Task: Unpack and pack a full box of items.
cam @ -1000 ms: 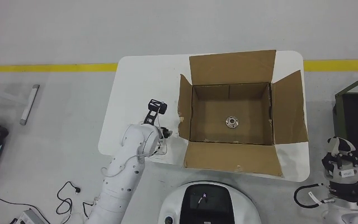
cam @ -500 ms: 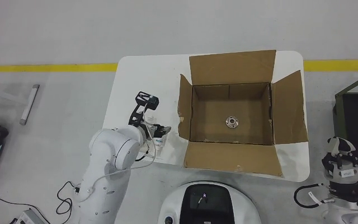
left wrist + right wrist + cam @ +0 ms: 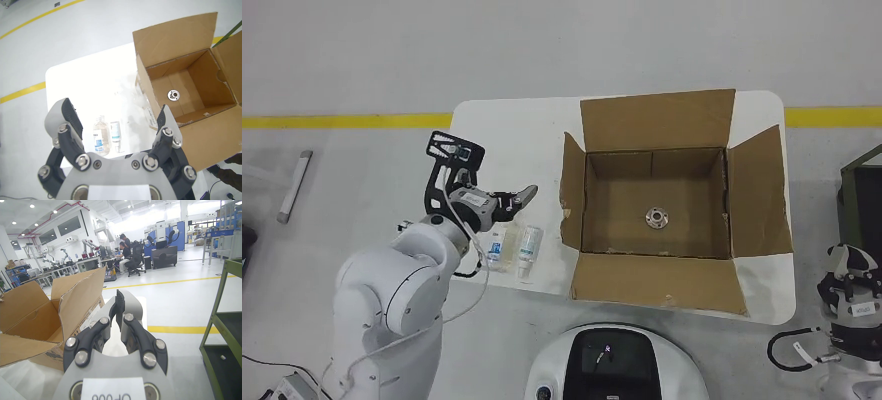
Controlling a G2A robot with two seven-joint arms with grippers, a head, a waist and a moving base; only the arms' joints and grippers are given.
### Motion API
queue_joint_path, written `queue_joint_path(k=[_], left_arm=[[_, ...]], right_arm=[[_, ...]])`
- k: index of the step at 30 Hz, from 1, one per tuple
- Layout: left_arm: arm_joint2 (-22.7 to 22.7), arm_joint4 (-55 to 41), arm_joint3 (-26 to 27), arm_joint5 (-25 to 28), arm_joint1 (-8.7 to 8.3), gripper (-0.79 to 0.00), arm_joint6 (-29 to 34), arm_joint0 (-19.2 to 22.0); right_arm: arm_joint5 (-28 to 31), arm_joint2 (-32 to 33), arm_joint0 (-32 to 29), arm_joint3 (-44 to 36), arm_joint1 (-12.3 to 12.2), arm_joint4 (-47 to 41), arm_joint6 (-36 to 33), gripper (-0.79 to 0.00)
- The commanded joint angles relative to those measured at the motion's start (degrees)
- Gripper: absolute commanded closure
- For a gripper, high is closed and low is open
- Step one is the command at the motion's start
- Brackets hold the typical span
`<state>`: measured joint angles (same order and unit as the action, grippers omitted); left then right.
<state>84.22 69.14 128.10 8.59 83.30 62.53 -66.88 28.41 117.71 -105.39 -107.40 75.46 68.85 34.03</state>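
Note:
An open cardboard box [image 3: 657, 120] stands on the white table [image 3: 502, 130], flaps spread. A small round metal flange [image 3: 655, 216] lies on its floor. Left of the box lie two small bottles side by side: a wider clear one [image 3: 498, 243] and a slim white one [image 3: 529, 245]. My left gripper [image 3: 487, 172] hangs open above the table just behind them, with nothing between its fingers. In the left wrist view the open gripper [image 3: 115, 105] frames both bottles [image 3: 100, 132] [image 3: 115, 132]. My right gripper [image 3: 118, 302] is shut and empty, off the table's right end beside the box [image 3: 28, 306].
A crumpled clear plastic wrap [image 3: 140, 98] lies against the box's left wall. A green cart [image 3: 223, 313] stands close behind the right arm. A yellow floor line [image 3: 342, 120] runs behind the table. Bare tabletop lies behind the bottles.
My left arm has swung left and back from the box's left wall. The two bottles it covered now lie in plain sight on the table. The right arm has not moved.

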Motion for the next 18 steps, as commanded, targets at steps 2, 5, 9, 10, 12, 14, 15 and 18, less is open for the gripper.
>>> queue_joint_path(k=[2,5,9,10,12,14,15,18], left_arm=[[-0.1,-2.0,0.7,2.7,-0.32,-0.785,-0.5,-0.5],[0.1,-2.9,0.9,3.2,-0.60,-0.785,-0.2,-0.6],[-0.1,-3.0,1.2,3.4,-0.87,-0.785,0.0,-0.7],[-0.1,-3.0,1.2,3.4,-0.87,-0.785,0.0,-0.7],[-0.1,-3.0,1.2,3.4,-0.87,-0.785,0.0,-0.7],[-0.1,-3.0,1.2,3.4,-0.87,-0.785,0.0,-0.7],[-0.1,-3.0,1.2,3.4,-0.87,-0.785,0.0,-0.7],[-0.1,-3.0,1.2,3.4,-0.87,-0.785,0.0,-0.7]], right_arm=[[0.0,0.0,0.0,0.0,0.0,0.0,0.0,0.000],[0.0,0.0,0.0,0.0,0.0,0.0,0.0,0.000],[-0.5,0.7,0.4,-3.3,-0.1,0.9,-0.5,0.000],[-0.6,0.8,0.3,-4.3,-0.2,1.5,-0.2,0.000],[-1.4,1.4,0.2,-6.7,-0.2,3.9,0.1,0.000],[-2.1,1.7,0.1,-8.1,-0.3,6.4,0.1,0.000],[-2.0,1.6,0.0,-8.9,-0.4,6.7,-0.2,0.000],[-0.8,1.5,-0.9,-12.5,-0.5,9.9,-0.4,0.000]])
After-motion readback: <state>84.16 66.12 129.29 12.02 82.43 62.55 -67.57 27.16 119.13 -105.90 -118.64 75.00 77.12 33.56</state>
